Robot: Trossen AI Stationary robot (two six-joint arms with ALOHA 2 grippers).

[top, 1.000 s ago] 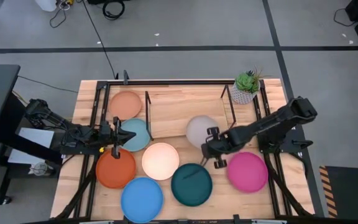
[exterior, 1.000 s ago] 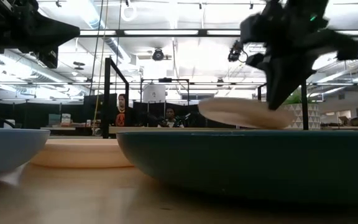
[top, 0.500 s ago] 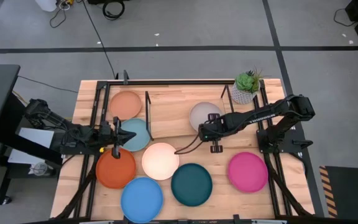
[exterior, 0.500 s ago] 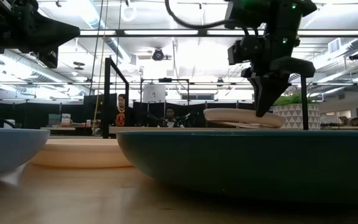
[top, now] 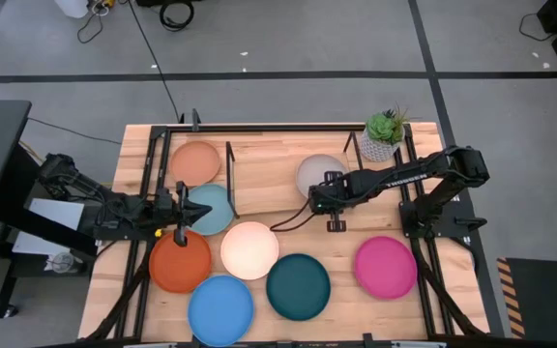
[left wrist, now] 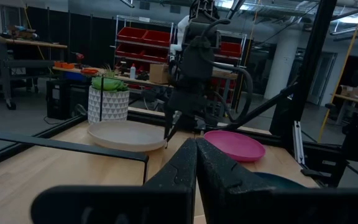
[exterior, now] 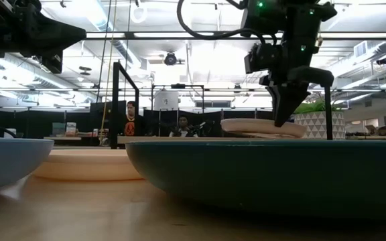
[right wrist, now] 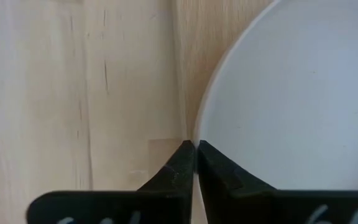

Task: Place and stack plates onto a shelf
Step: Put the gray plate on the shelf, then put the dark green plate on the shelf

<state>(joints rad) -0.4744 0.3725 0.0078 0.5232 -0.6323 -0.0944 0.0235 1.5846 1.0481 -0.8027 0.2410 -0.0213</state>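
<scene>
— Where's the grey plate [top: 315, 175] right now?

— On the right half of the shelf [top: 259, 164], toward the tabletop's far right corner, near the potted plant [top: 383, 135]. From table height it looks level and right down at the wood base (whether it fully rests there, I can't tell).

— And your claw?

— My right gripper [right wrist: 194, 148] is pinched on that plate's rim, fingers nearly together with the edge between them. My left gripper [left wrist: 195, 146] waits closed by the left edge, over the light teal plate [top: 208, 209].

— So which step is this?

— Setting down the first plate on the shelf, I'd judge. Seven are off it: peach [top: 195, 161] at the far left, light teal beside the shelf's left end, the rest across the near half.

— Next?

— Part the fingers, back straight off the rim without dragging it, then fetch one to stack on top, probably the magenta plate [top: 385, 267].
</scene>
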